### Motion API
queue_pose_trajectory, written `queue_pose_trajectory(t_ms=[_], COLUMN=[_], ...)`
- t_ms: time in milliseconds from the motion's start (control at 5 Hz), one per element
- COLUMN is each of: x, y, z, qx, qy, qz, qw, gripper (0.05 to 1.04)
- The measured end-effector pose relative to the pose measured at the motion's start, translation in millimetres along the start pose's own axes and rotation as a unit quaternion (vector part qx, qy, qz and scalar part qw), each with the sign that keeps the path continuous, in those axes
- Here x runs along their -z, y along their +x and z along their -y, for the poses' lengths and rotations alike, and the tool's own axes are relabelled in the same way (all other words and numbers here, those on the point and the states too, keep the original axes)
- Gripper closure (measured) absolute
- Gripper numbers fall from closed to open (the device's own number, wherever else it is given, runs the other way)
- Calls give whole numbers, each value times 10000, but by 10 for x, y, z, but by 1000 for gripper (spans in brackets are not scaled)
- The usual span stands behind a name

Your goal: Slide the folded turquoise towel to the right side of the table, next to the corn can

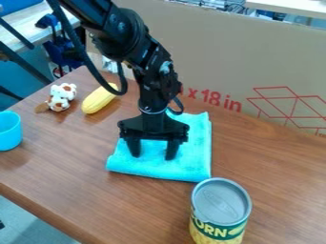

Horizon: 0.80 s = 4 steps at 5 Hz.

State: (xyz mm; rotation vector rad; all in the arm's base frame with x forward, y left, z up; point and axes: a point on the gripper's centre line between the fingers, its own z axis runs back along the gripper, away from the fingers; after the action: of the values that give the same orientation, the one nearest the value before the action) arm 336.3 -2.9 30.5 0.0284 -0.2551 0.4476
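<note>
The black gripper (153, 150) hangs over a folded turquoise cloth (191, 164), pointing down with its two fingers spread apart and nothing visible between them. Both fingertips appear against the cloth's middle; whether they touch it I cannot tell. The cloth lies on the brown wooden table (274, 157), its right edge straight and its back part partly behind the arm. Close to the cloth's front right corner stands a corn can (221, 205), upright, with a grey metal top.
Left of the arm lie a yellow corn-shaped toy (98, 99) and a small white and brown plush toy (61, 97). A blue cup (9, 131) stands at the left edge. Behind the table rises a cardboard panel (223, 52) with red print.
</note>
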Motion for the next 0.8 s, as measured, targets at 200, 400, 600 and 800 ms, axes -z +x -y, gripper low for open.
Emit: queue_pose_trajectory(t_ms=[200,400,600,800], x=[9,10,42,58], y=[7,-35,-160,-319], z=[200,532,864,1112], qx=[-1077,-1262,-1108,-785], qy=[-44,137,129,54], qz=[-375,-792,-864,-927], qw=[9935,9887,9900,9926], gripper=[82,82,82,82])
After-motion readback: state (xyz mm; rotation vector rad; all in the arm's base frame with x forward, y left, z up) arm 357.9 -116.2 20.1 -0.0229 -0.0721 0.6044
